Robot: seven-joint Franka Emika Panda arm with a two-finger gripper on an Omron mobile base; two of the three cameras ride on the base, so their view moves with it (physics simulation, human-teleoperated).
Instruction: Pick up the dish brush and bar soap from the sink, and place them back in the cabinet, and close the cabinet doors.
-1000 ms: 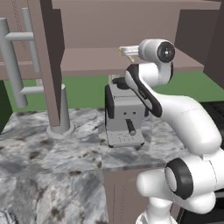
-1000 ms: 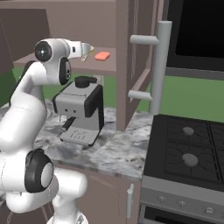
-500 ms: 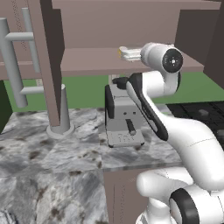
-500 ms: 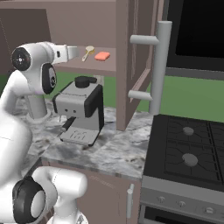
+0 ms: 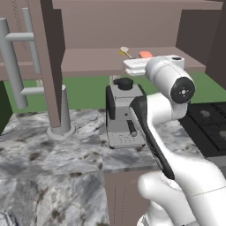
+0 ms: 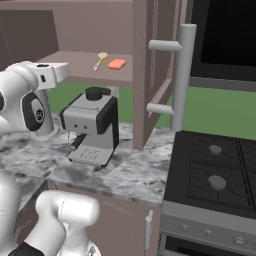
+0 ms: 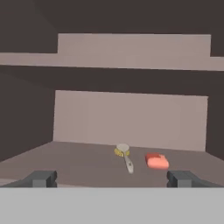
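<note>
Arm has drawn back from the cabinet point(image 6: 150, 30), gripper point(image 7: 112, 178) released and empty; brush point(image 7: 124, 156) and soap point(image 7: 156, 161) lie mid-shelf, so only the doors point(image 6: 155, 75) remain.

dish brush point(image 6: 101, 60) beside bar soap point(image 6: 117, 64) on cabinet point(image 6: 85, 62) shelf; door point(image 6: 157, 65) open

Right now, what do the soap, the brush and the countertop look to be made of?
The soap looks like a solid matte block, salmon-orange, with no gloss. The brush looks like pale plastic, smooth handle, yellowish bristled head; the material is a guess at this size. The countertop looks like polished stone, grey with dark mottled veining, marble or granite.
</note>
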